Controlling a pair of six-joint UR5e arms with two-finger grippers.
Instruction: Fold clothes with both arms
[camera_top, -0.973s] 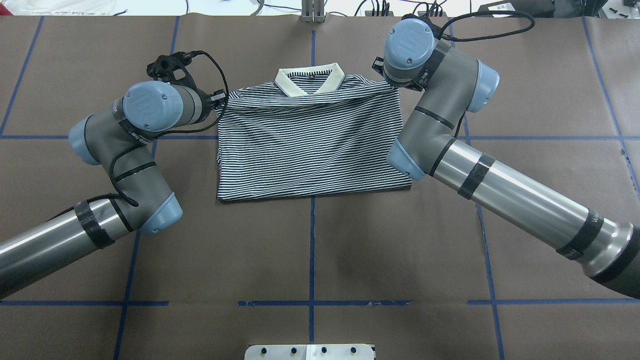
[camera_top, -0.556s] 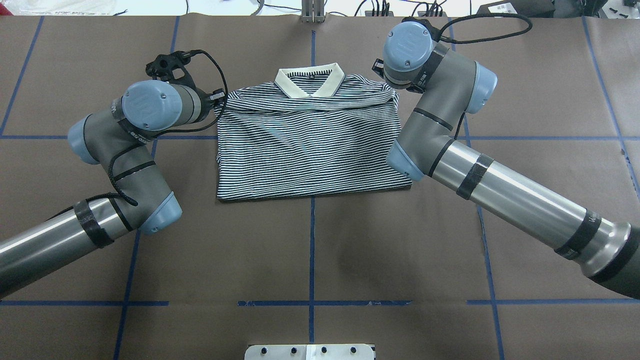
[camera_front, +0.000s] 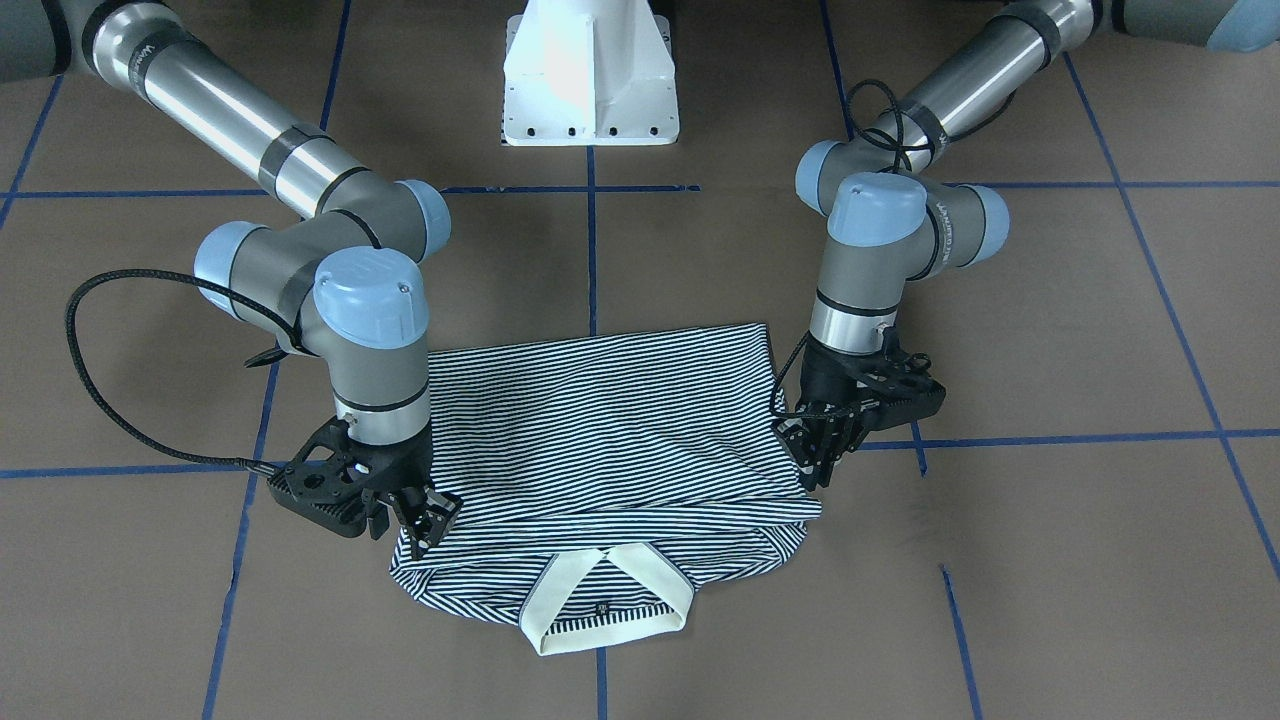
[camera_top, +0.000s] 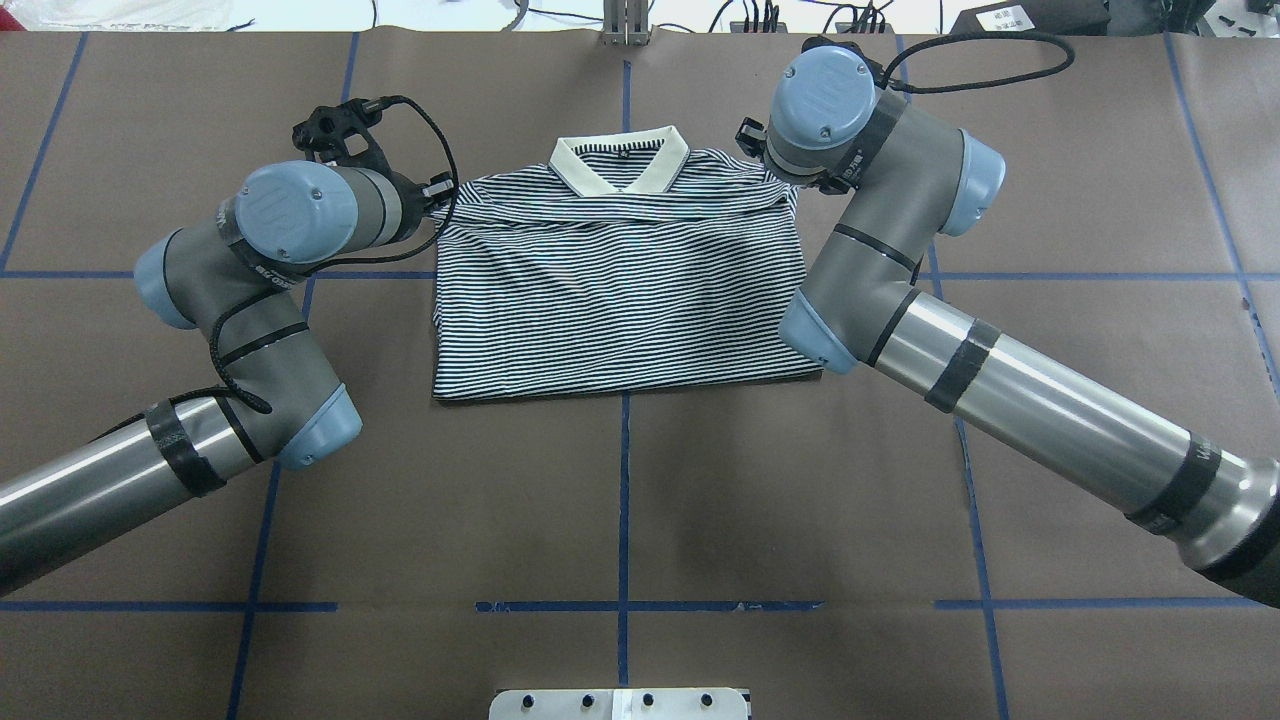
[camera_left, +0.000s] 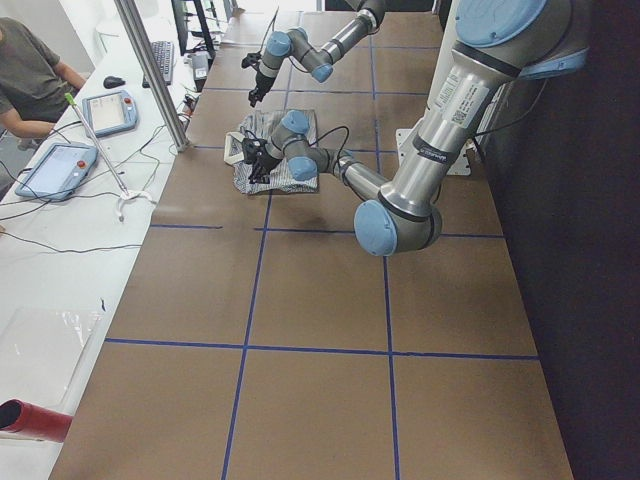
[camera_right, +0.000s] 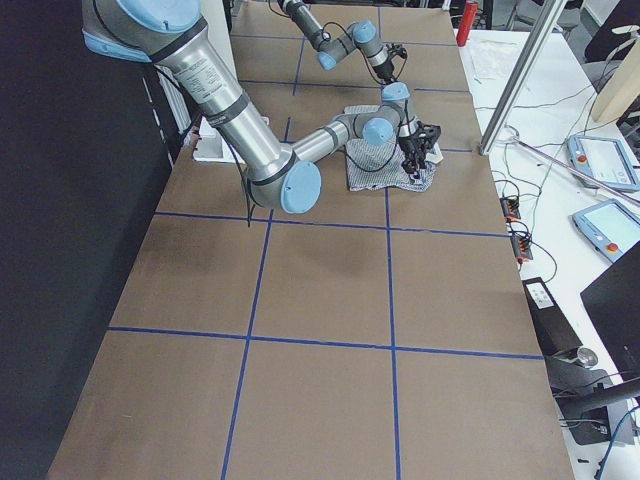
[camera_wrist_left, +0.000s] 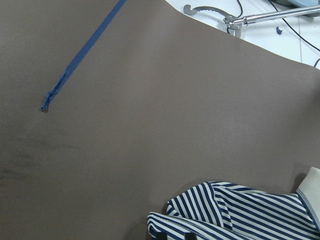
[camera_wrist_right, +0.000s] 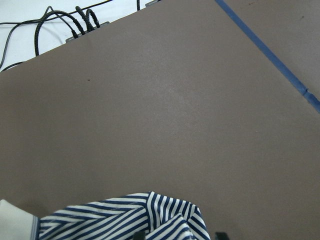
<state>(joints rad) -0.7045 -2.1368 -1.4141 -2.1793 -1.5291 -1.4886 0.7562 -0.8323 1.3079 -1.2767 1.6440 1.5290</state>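
Polo shirt folded on table; left tool, right tool at shoulders.

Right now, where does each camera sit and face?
Front-facing: across table, facing base; left arm, right arm.
Overhead: behind robot, looking down; both arms.
Exterior left: left table end; left arm near.
Exterior right: right table end; right arm near.
Left wrist: over shirt corner; no arm.
Right wrist: same, other corner.
Shared: collar in front-facing and overhead.

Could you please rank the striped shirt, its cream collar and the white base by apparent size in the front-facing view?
1. striped shirt
2. white base, though the frame's top edge crops it
3. cream collar
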